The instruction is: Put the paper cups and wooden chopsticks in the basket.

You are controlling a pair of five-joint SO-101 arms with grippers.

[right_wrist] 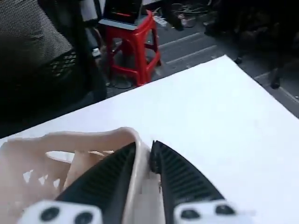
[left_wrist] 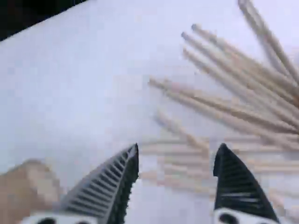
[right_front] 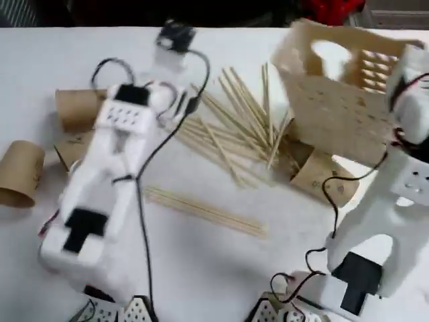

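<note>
Wooden chopsticks lie fanned in a loose pile mid-table, and a separate bundle lies nearer the front. Several brown paper cups lie on their sides: one beside the left arm, one at the far left, one under the basket's lower edge. My left gripper hangs open just above the chopsticks' ends, holding nothing, with a cup beside it. The pale basket is tilted up at the back right. My right gripper is shut on its rim.
The right arm stands at the table's right side with black cables trailing to its base. A cable also runs along the left arm. The table's front middle is bare white. A red stool stands beyond the far edge.
</note>
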